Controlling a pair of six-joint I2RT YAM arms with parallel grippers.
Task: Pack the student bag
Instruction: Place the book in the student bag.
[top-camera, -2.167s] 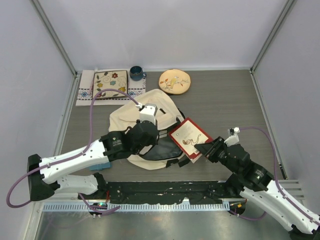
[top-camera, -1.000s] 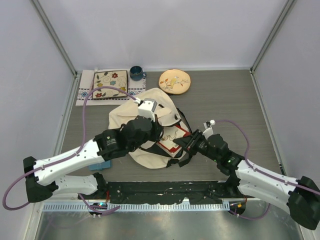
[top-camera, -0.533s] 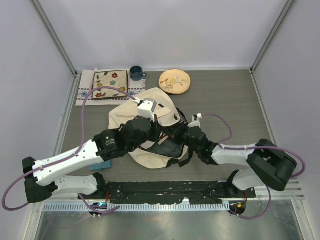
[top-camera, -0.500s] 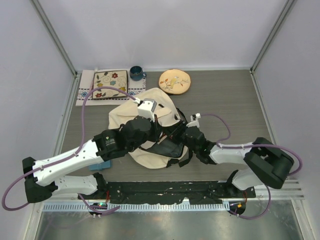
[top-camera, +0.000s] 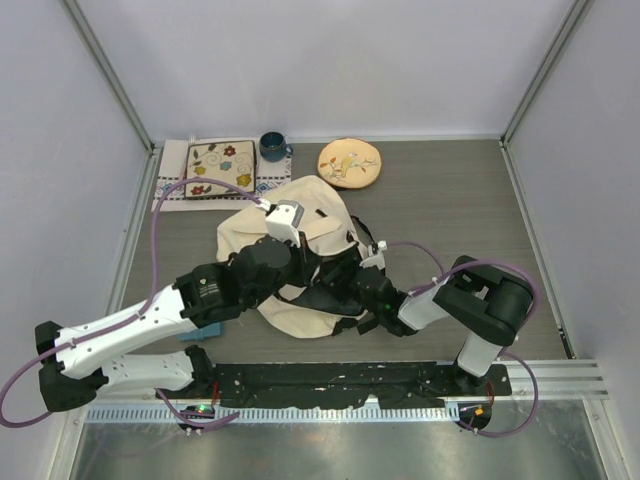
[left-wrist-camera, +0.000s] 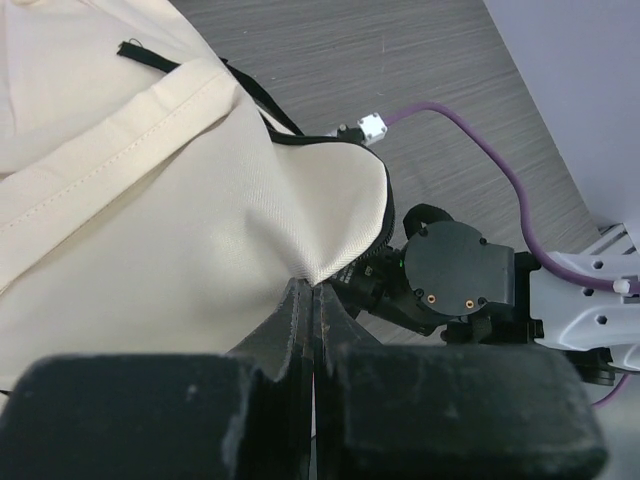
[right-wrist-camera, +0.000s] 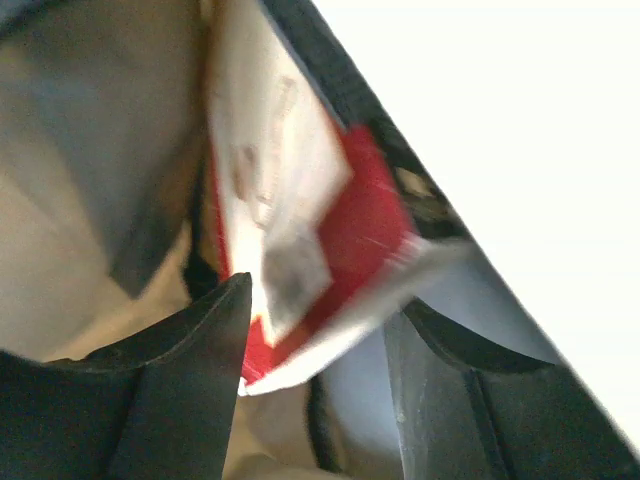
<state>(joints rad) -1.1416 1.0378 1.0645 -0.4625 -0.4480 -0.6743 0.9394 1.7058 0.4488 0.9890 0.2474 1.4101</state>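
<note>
Your left claw (left-wrist-camera: 312, 300) is clamped shut on the rim of the bag (top-camera: 312, 205), lifting the cream flap so the mouth gapes toward the right. The bag lies in the middle of the table (top-camera: 450, 200), between the two arms. Your right claw (right-wrist-camera: 318, 310) is inside that mouth with its jaws parted and nothing gripped. The red-and-white book (right-wrist-camera: 300, 200) sits loose between the fingers, tilted against the lining.

The step in hand looks like leaving the book inside and getting out cleanly. Hold the flap high and steady. Draw the right claw straight back toward the right, jaws apart, because the book's near corner lies close to one finger and could be dragged out with it. From above you cannot tell how deep the book sits, so judge that from the right wrist view. Lower the flap only once the claw is clear of the rim and straps.
</note>
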